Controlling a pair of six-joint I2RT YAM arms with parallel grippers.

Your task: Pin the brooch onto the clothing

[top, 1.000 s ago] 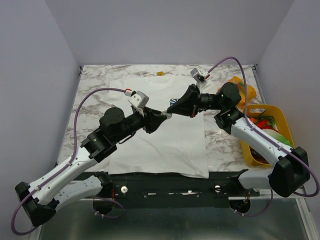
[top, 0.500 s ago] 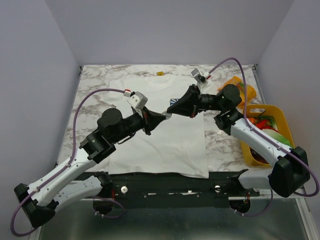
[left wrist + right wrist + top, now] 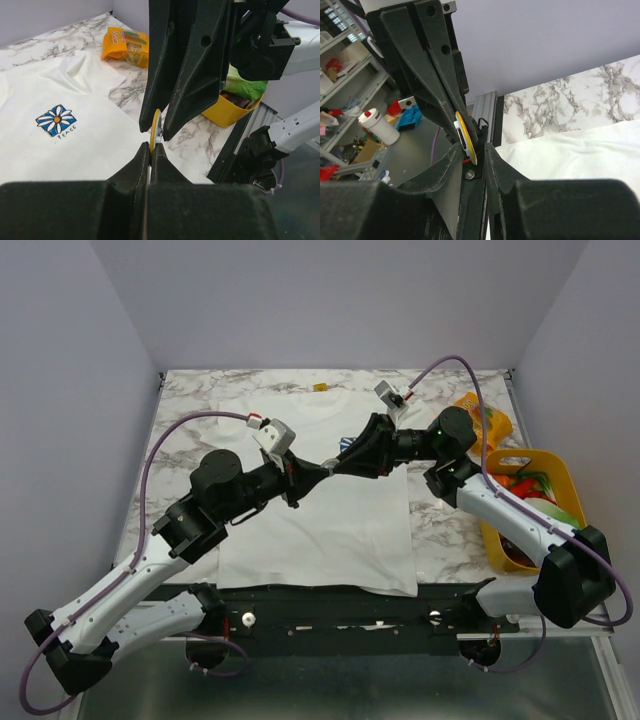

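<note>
The left end effector is squeezing its two fingers tight together on the bottom edge of the brooch, a tiny round yellow piece that is standing on its edge. The right end effector is meeting it tip to tip from the other side. Its fingers are sitting a little apart around the top of the brooch, so it does not look like it is pinching hard. Both arms are reaching in to the middle, and the brooch is hanging in the air above the white T-shirt, not touching it. The shirt is lying flat on the bench, with its blue flower emblem off to one side of the brooch. An orange snack packet and a yellow bin are sitting past the shirt's edge. I think the arms are passing the brooch or getting its pin ready. Next, the brooch is going to need lowering to the cloth, with one arm holding the shirt steady.
</note>
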